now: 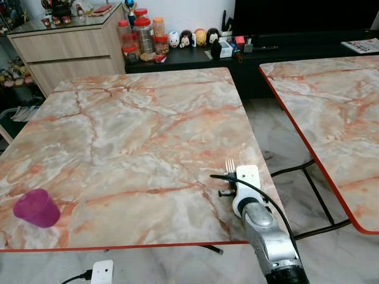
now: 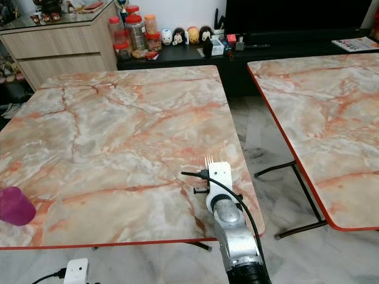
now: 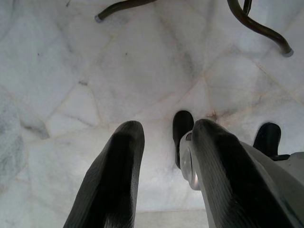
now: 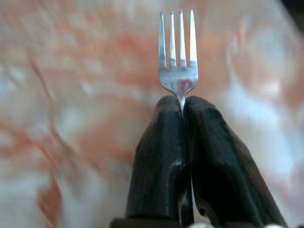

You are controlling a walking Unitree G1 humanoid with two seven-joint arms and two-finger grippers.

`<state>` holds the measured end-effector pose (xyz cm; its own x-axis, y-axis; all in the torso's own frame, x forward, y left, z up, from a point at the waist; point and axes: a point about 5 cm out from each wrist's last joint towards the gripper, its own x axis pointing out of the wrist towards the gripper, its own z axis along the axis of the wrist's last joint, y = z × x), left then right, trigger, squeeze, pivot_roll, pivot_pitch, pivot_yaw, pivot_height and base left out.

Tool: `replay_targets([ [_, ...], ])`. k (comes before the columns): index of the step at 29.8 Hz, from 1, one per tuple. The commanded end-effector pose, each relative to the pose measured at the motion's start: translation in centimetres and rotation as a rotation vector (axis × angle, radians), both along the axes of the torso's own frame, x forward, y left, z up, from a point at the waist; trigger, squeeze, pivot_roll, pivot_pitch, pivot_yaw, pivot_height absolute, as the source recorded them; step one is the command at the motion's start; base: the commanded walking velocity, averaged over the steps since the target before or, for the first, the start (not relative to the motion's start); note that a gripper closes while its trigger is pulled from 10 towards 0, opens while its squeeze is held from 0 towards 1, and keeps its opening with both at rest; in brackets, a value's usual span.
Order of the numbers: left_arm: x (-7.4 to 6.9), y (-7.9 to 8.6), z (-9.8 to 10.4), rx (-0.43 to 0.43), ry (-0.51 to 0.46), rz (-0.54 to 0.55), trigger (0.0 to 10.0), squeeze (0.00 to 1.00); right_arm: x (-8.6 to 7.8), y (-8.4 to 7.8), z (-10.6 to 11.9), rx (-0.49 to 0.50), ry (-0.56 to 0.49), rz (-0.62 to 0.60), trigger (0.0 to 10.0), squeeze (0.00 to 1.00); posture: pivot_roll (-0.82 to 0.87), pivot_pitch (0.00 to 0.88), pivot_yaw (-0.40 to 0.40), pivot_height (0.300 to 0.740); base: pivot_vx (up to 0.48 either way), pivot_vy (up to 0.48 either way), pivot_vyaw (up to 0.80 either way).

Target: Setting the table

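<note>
A purple cup (image 1: 37, 207) stands at the near left corner of the marble surface (image 1: 136, 136). The left hand (image 3: 161, 137) hangs low over the pale tiled floor (image 3: 71, 71), and its two black fingers (image 3: 118, 166) are spread apart. Near the right edge of the surface, on the near side, the right hand (image 4: 183, 102) is pinching a silver fork (image 4: 178, 52) by its neck; the fingers are pressed together on it and the tines point to the far side. To the right, apart from the first, stands a second marble table (image 1: 331, 112).
</note>
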<state>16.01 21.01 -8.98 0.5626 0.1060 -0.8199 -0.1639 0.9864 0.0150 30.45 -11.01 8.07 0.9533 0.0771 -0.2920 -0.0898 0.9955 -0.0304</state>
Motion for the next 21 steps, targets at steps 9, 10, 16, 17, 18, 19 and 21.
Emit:
replay_targets([
  [9,-0.2,0.0,-0.1,0.007,0.015,0.012,10.0,0.0,1.2,0.6,3.3,0.017,-0.198,0.047,10.0,0.0,0.02,0.009,0.06,0.74,0.0,0.0,0.0],
  [10,-0.1,0.0,-0.1,0.013,0.013,0.002,10.0,0.0,1.4,0.5,3.4,0.02,-0.21,0.043,10.0,0.0,0.02,0.008,0.06,0.74,0.0,0.0,0.0],
  [16,0.0,-0.2,0.0,0.016,0.009,-0.002,10.0,0.0,1.6,0.2,3.4,0.014,-0.223,0.036,10.0,0.0,0.02,0.007,0.06,0.74,0.0,-0.16,0.0],
  [17,0.0,-0.2,0.0,0.015,0.008,-0.002,10.0,0.0,1.7,0.2,3.5,0.009,-0.232,0.038,10.0,0.0,0.02,0.005,0.06,0.74,0.0,-0.45,0.0],
  [18,0.1,-0.2,0.0,0.015,0.007,-0.002,10.0,0.0,1.8,0.1,3.6,0.005,-0.237,0.039,10.0,0.0,0.02,0.005,0.06,0.74,0.0,-0.446,0.0],
  [19,0.1,-0.3,0.0,0.014,0.006,-0.002,10.0,0.0,1.9,0.0,3.7,0.001,-0.244,0.041,10.0,0.0,0.02,0.006,0.058,0.74,0.0,-0.45,0.0],
  [21,0.2,-0.3,0.0,0.013,0.006,-0.001,10.0,0.0,2.0,-0.1,3.8,-0.002,-0.248,0.04,10.0,0.0,0.01,0.007,0.058,0.74,0.0,-0.437,0.0],
])
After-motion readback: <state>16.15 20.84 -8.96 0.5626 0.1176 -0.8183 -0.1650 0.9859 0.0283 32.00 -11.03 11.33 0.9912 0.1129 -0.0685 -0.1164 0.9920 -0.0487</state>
